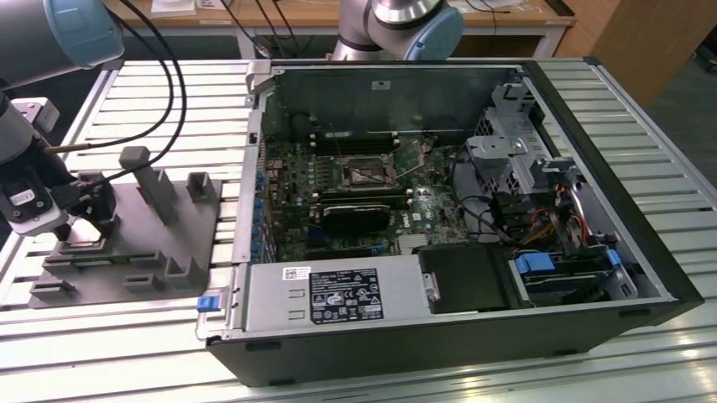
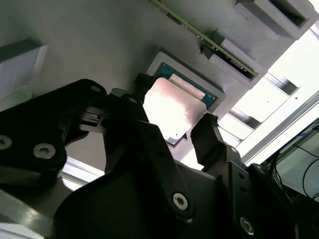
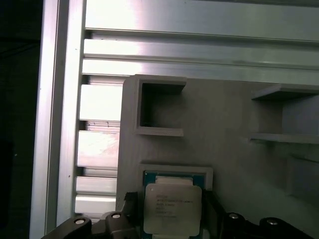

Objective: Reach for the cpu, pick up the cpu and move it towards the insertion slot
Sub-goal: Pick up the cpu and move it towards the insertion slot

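The cpu (image 2: 172,107) (image 3: 172,209), a flat square chip with a silvery top, lies at a shallow white-rimmed nest (image 3: 175,172) of the grey fixture (image 1: 151,248). My gripper (image 2: 173,109) (image 3: 171,221) is down over it, its black fingers (image 2: 204,134) on either side of the chip with a gap, so it is not yet shut on the cpu. The chip has not left the nest. In the exterior view the gripper (image 1: 64,231) is low over the fixture's near left part. The insertion slot (image 1: 364,174), a silver-framed socket, sits on the motherboard well off to the exterior view's right.
The open computer case (image 1: 627,210) takes up the middle and right of the slatted aluminium table (image 1: 134,80). Upright grey posts (image 1: 151,180) rise from the fixture beside the gripper. Black cables (image 1: 168,92) hang from the arm. A second arm's base (image 1: 398,25) stands behind the case.
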Robot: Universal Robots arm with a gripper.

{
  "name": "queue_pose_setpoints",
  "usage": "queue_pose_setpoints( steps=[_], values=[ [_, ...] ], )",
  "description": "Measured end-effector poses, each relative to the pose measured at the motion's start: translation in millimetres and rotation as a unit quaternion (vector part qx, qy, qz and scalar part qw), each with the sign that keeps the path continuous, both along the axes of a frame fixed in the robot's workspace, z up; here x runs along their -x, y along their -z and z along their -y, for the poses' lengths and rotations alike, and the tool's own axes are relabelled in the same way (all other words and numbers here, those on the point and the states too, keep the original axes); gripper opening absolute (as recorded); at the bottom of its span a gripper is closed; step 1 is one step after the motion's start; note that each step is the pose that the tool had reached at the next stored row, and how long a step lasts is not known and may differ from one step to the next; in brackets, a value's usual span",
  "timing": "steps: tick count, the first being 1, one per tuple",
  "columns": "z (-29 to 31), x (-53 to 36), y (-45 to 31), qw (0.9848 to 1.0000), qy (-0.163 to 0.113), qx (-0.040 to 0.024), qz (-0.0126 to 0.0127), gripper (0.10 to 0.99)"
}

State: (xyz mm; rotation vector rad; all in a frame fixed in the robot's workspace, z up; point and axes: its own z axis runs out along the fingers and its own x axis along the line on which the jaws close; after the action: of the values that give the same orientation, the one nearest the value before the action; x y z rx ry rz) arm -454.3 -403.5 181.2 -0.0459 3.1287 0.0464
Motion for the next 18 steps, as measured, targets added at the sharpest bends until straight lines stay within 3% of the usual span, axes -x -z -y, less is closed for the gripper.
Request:
queue_pose_setpoints(
  steps=[2, 3, 11, 18],
  values=[
    [0.0, -0.1, -0.1, 1.0000, 0.000, 0.0001, -0.0001, 0.565],
    [0.0, -0.1, -0.1, 1.0000, 0.000, 0.0000, -0.0001, 0.545],
    [0.0, -0.3, -1.5, 1.0000, 0.000, 0.0000, 0.0000, 0.545],
    [0.0, -0.3, -9.1, 1.0000, 0.000, 0.0000, 0.0000, 0.545]
  ],
)
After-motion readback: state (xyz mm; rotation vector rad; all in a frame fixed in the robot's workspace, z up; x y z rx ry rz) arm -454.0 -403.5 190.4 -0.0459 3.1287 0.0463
